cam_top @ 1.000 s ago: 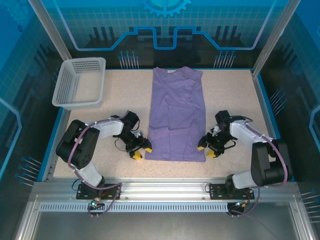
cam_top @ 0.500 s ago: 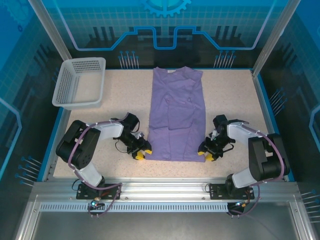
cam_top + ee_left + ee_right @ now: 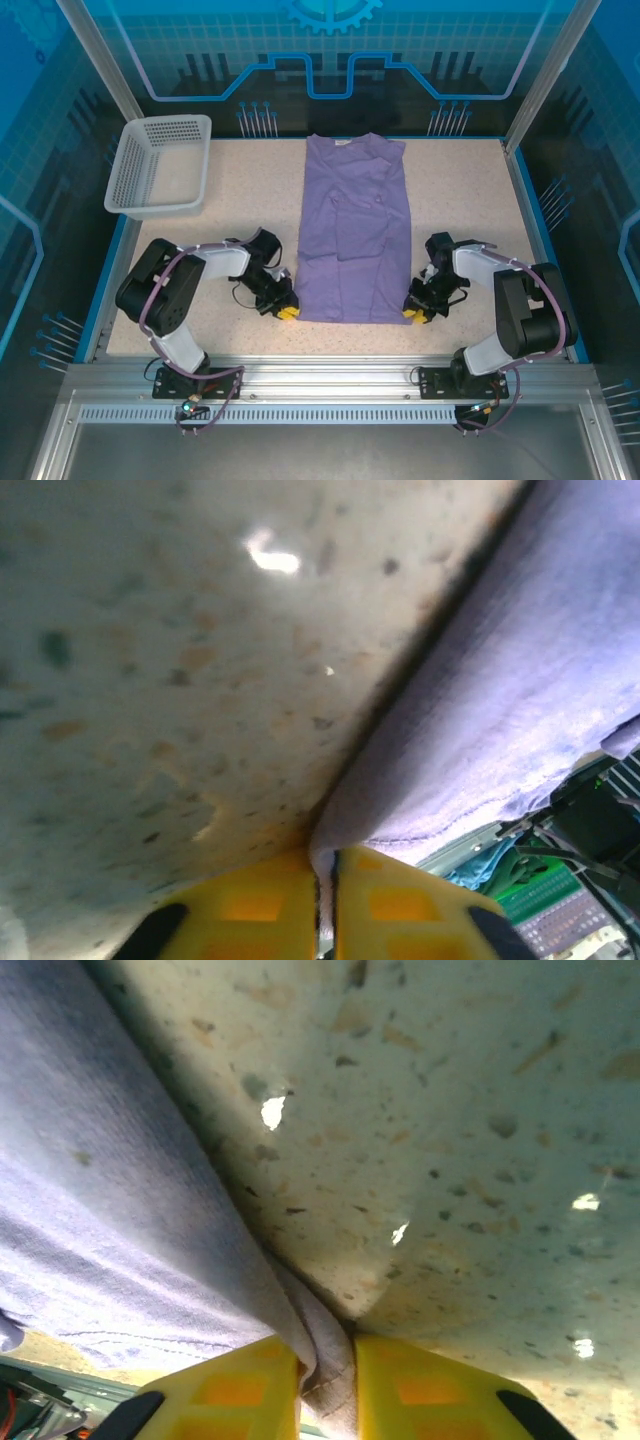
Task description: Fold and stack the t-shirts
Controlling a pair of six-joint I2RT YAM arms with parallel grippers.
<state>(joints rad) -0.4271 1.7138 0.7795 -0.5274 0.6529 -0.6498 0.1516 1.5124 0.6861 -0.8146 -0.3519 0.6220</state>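
**Lavender t-shirt** (image 3: 355, 235) lying flat at the middle of the worktop (image 3: 250, 200), collar toward the far edge and hem toward the near edge. The sleeves are turned in, so the garment forms a long narrow strip; the lengthwise folds appear done.

**Left tool** (image 3: 288, 310) at the left corner of the hem. In the left wrist view its yellow fingers (image 3: 250, 905) are closed, with the cloth edge pinched between them.

**Right tool** (image 3: 412, 314) at the right corner of the hem. In the right wrist view its yellow fingers (image 3: 430, 1390) are still closing on a tuck of the hem.

Both corners sit low against the worktop and are not yet raised. What is left, by judgement, is to carry the hem toward the collar for the crosswise fold, then to stack. One t-shirt is seen, and no stack is begun.

**Pale mesh basket** (image 3: 128, 185) at the far left corner of the worktop, well apart from the t-shirt.
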